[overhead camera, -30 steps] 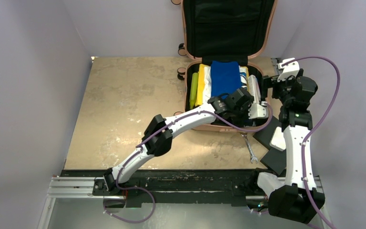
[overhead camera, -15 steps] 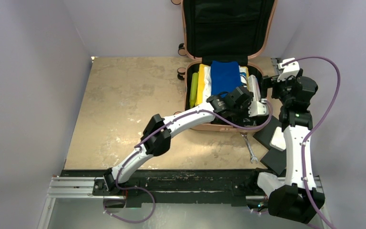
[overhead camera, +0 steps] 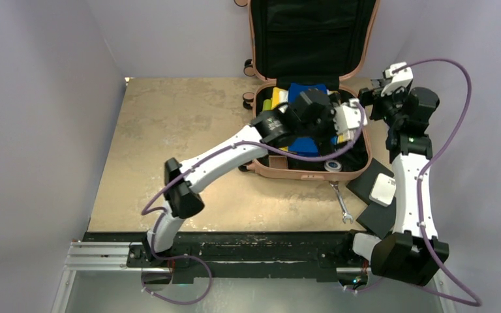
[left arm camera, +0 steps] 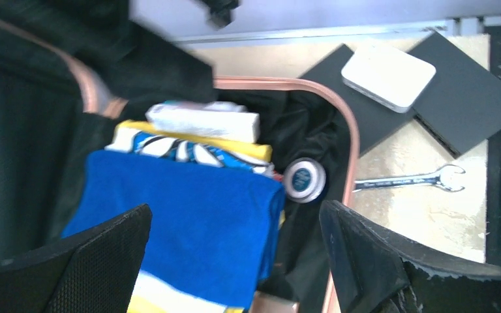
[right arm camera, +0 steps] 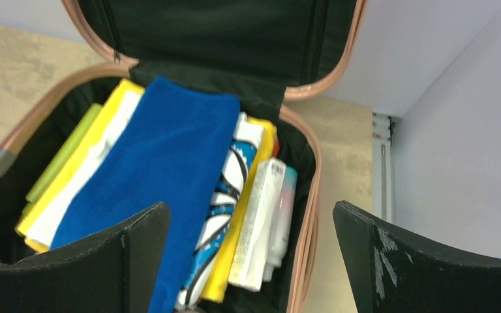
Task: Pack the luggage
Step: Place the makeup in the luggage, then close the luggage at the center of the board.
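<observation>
Tan, scuffed counter (overhead camera: 169,130) under pale walls (overhead camera: 39,130). I see the luggage (overhead camera: 300,174) at 1 o'clock, open, lid (overhead camera: 313,39) standing at 12, long axis running 9 to 3, wheels (overhead camera: 248,101) toward 9. Left pincer (left arm camera: 235,208) hovers over it, spread wide, empty; right pincer (right arm camera: 249,208) likewise gapes empty. Lettering on the wrench (left arm camera: 408,179) is too blurred to read.

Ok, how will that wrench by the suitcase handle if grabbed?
The wrench looks like solid metal: likely stiff and heavy for its size. It lies flat on the table, so probably hard to pinch and apt to slide.
</observation>
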### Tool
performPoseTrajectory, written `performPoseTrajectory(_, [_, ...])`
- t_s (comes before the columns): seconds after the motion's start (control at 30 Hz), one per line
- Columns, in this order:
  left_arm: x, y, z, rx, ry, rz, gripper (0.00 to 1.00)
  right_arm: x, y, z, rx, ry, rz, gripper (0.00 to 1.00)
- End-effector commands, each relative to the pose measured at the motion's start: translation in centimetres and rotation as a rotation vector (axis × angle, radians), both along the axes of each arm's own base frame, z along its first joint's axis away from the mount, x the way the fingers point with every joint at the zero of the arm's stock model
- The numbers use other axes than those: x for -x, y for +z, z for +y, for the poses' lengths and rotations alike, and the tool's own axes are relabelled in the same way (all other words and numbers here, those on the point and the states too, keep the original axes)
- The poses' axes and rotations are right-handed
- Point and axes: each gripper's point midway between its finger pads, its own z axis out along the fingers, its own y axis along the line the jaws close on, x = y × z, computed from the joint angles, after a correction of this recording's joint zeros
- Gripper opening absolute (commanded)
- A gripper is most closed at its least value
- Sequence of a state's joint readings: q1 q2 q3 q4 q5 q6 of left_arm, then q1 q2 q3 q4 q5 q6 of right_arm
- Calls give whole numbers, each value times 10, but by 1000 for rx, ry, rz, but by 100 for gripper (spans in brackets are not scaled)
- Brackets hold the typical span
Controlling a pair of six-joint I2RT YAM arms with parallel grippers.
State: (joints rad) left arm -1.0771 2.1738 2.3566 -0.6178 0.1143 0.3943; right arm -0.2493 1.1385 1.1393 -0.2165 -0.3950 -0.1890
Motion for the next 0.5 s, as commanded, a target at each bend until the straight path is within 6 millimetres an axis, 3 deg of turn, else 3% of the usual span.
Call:
performPoseTrajectory(0.0, [-49,63,66,130,237,-18,99,-17,65,4,-47,18,-155,99])
performPoseTrajectory(0.13, [-115,85,131,256,479,6,99,-39,88,6,-155,28,-214,99])
performPoseTrajectory(0.23, [-160,97,176,359,622,24,99,-62,91,6,-218,36,-218,99])
performPoseTrajectory(0.47, [-249,103,233,478,820,-46,98,-106,90,-6,-247,-10,-225,99])
